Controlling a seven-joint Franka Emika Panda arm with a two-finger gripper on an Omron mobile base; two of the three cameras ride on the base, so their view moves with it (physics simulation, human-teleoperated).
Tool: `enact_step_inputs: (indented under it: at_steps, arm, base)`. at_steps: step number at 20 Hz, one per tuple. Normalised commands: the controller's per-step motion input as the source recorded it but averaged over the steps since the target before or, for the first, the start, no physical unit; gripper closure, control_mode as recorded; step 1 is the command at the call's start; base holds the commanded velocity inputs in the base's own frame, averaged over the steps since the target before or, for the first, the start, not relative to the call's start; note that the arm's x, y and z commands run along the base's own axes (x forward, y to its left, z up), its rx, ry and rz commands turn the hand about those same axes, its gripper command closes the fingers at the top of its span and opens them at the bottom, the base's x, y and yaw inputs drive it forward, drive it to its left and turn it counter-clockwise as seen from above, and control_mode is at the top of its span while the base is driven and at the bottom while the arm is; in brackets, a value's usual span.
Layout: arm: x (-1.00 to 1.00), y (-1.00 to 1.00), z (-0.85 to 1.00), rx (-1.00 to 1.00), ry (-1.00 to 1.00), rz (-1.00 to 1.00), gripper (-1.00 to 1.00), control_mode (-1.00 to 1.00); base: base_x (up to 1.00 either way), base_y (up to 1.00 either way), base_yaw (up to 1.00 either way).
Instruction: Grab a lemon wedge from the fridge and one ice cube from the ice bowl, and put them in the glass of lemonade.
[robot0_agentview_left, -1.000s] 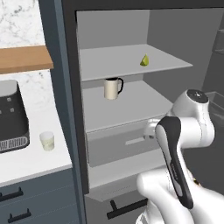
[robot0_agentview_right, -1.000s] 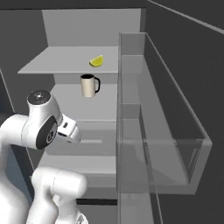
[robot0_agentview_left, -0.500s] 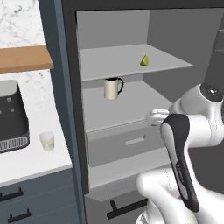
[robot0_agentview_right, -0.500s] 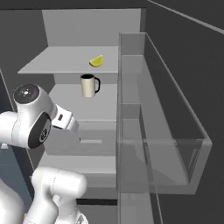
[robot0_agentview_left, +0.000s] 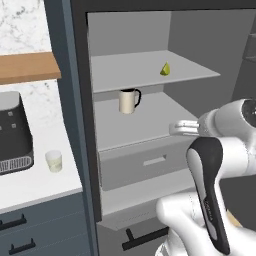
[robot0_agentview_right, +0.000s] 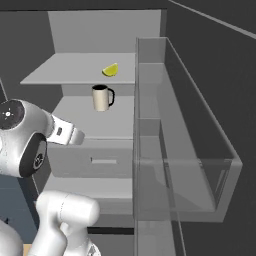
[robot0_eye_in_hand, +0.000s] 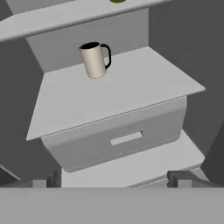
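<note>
With its door swung wide, the fridge (robot0_agentview_left: 75, 100) shows pale grey shelves and a drawer (robot0_agentview_left: 145, 162) inside. The lemon wedge (robot0_agentview_left: 165, 69) lies on the upper shelf (robot0_agentview_right: 75, 70), toward its front right part in the left base view, well apart from everything else. One shelf lower stands a beige mug (robot0_agentview_left: 128, 101) with a dark handle, upright, near the shelf's middle. The gripper (robot0_eye_in_hand: 113, 178) hangs in front of the mug's shelf, about level with it, its jaws standing wide apart and empty; the fingertips (robot0_eye_in_hand: 181, 177) show at the bottom of the hand view. Left of the fridge, on the white bench (robot0_agentview_left: 35, 182), the glass of lemonade (robot0_agentview_left: 54, 161) stands upright just beside the black coffee machine (robot0_agentview_left: 12, 132), to its right. The open door's clear bins (robot0_agentview_right: 185, 165) rise at the right of the right base view.
</note>
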Motion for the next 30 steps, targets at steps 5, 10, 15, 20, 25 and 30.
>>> enact_step_inputs:
  at_steps: [5, 10, 15, 20, 25, 30]
  arm:
    - [-0.04, 0.0, 0.41, -0.03, -0.09, -0.03, -1.0, -1.0]
    - [-0.01, 0.0, 0.58, 0.0, -0.08, -0.04, -1.0, -1.0]
    - [0.0, 0.0, 0.65, 0.0, -0.09, -0.06, -1.0, -1.0]
    - [0.0, 0.0, 0.61, 0.0, -0.04, -0.05, -1.0, -1.0]
    - [0.0, -0.01, 0.4, 0.0, 0.0, -0.02, -1.0, -1.0]
    - [0.02, -0.03, 0.16, 0.0, 0.02, -0.01, -1.0, -1.0]
  base:
    - [0.0, 0.0, 0.0]
    - [0.0, 0.0, 0.0]
    - [0.0, 0.0, 0.0]
    - [0.0, 0.0, 0.0]
    - [0.0, 0.0, 0.0]
    - [0.0, 0.0, 0.0]
